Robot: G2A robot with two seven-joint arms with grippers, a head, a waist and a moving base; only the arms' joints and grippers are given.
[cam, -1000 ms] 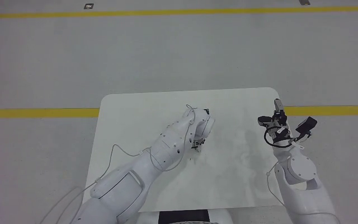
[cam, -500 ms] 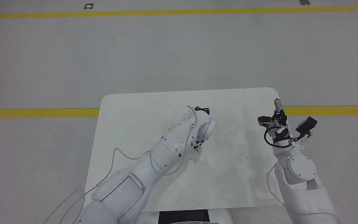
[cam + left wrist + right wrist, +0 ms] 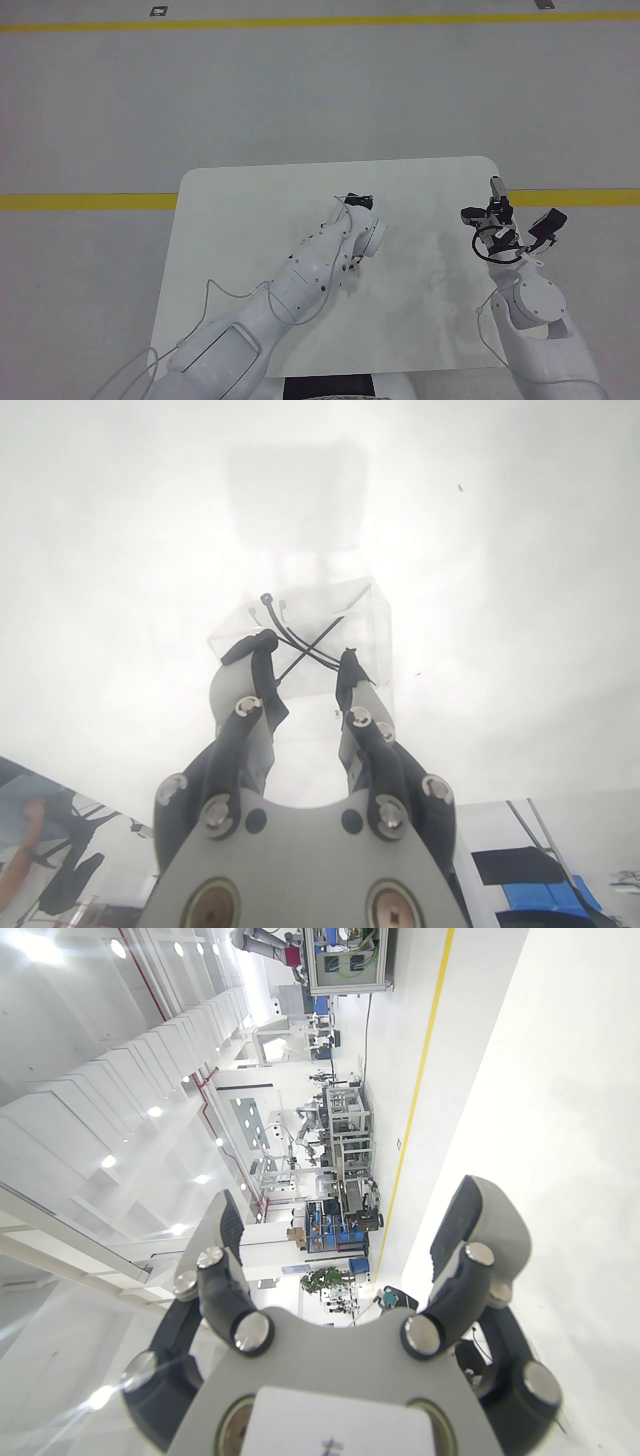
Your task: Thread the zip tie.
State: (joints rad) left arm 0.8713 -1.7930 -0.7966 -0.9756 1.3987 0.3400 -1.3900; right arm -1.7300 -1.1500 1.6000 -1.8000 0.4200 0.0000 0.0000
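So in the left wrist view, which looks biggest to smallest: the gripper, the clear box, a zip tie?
1. left gripper, though being nearest the camera inflates it.
2. clear box.
3. zip tie, a thin black strap.

Looks like a factory hall or robotics lab: yellow floor lines (image 3: 300, 21), framed machine cells (image 3: 350, 963), other robot arms (image 3: 306, 1120) at workstations, rows of ceiling lights (image 3: 155, 1111).
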